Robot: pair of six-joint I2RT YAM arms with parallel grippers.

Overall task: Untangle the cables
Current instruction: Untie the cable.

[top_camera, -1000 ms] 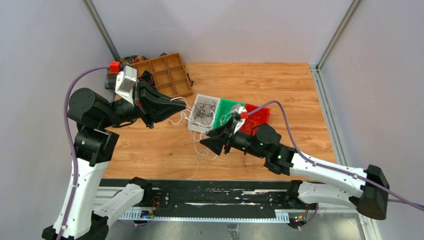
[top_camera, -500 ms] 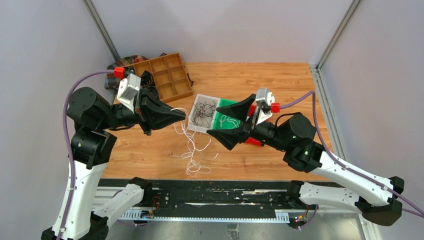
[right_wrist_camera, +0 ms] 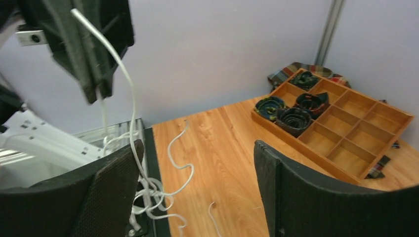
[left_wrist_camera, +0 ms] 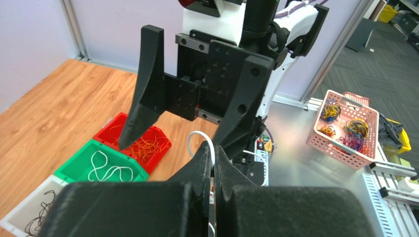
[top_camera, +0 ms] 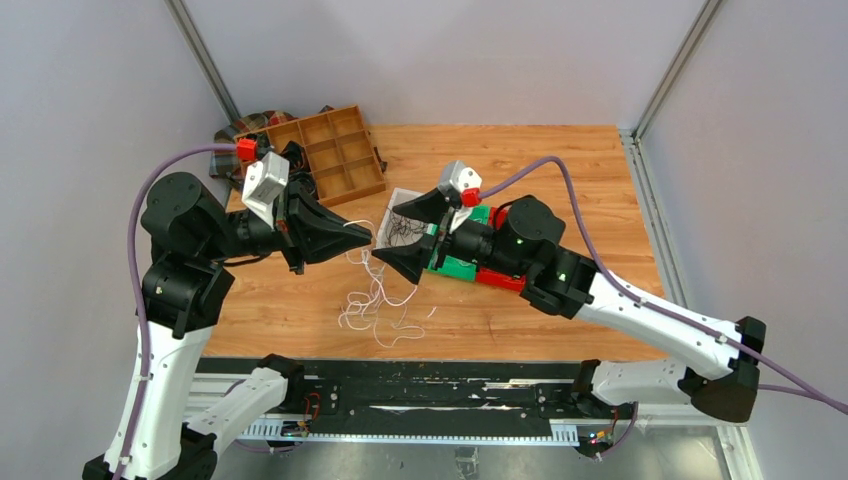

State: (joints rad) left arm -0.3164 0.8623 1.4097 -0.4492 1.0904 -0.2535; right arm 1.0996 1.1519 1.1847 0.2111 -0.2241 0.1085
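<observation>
The left gripper (left_wrist_camera: 213,153) is pinched fully shut on a white cable (right_wrist_camera: 129,94), held up off the table (top_camera: 560,170). I cannot tell from the wrist views whether one strand or several sit in that pinch. The right gripper (right_wrist_camera: 197,148) faces it, jaws spread wide and holding nothing. The left gripper's tip is just in front of that gap.

From the pinch the cable drops in loose loops to a white tangle (top_camera: 375,308) hanging above the wood near the table's front edge, between the two arms.

The main risk is the next closing. The hanging strand runs close beside one right finger (right_wrist_camera: 116,192) rather than centred in the gap, so the jaws may close on air or merely brush it aside. If the right gripper goes in too near, it may clamp the left fingertips instead of the wire. If it catches several loops together, pulling the arms apart would likely tighten the knot. A hard pull could also swing the tangle past the table's front edge. The wire is thin and may slip.
</observation>
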